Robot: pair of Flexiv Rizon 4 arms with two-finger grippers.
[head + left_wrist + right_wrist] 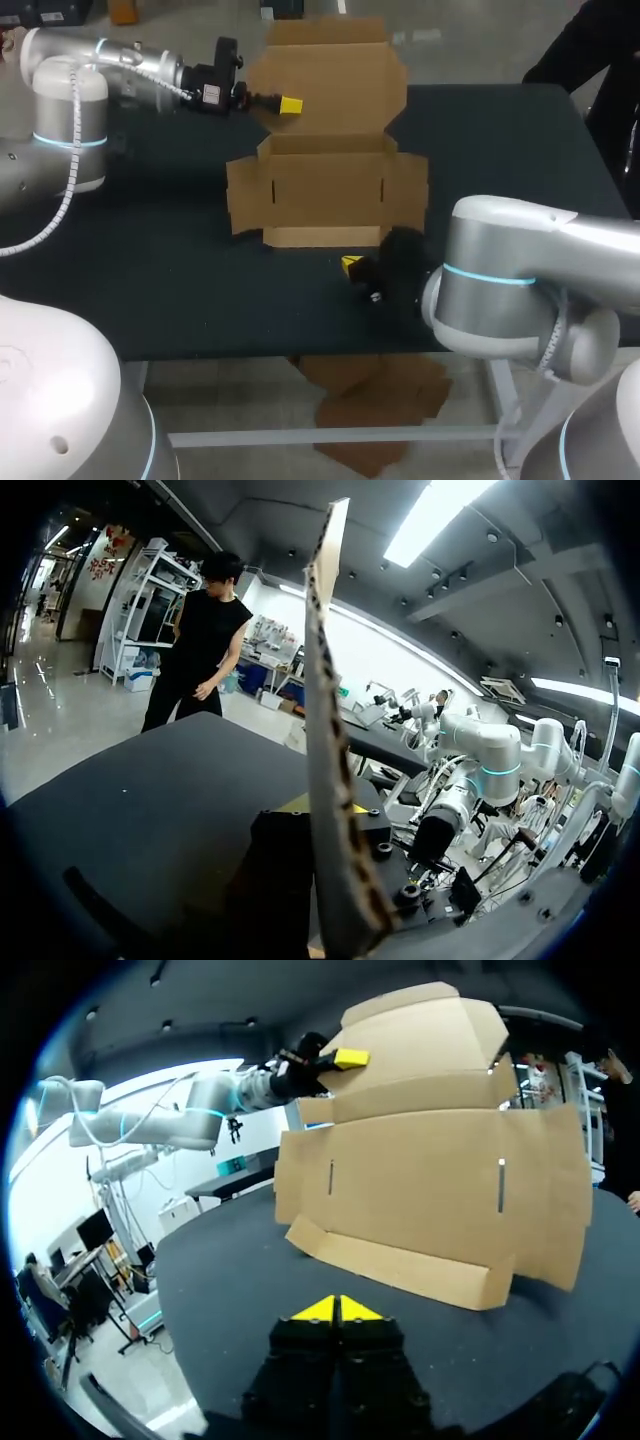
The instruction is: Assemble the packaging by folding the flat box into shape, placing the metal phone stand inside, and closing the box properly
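- Right arm (520, 290) fills the near right corner, and its tool (352, 266) sits low over the desk (150, 270), just off the near edge of the cardboard box (325, 190). Its yellow tips are pressed together with nothing between them.
- Box blank lies in the middle of the desk, base panel flat, side flaps (245, 195) spread left and right, and a narrow front flap (320, 237) toward the near side.
- Far lid panel (330, 80) stands raised off the desk. The left tool (288, 104) reaches in from the far left and pinches that panel near its left edge, one finger on each face.
- No metal phone stand shows in any view.
- Corrugated card like this should be light and fairly stiff, bending readily only along its scored creases. It looks likely to slide on the smooth desk, so one tool should pin it.
- Best holds are probably flap edges, close to a crease. Pinching too hard could crush or dent the card.
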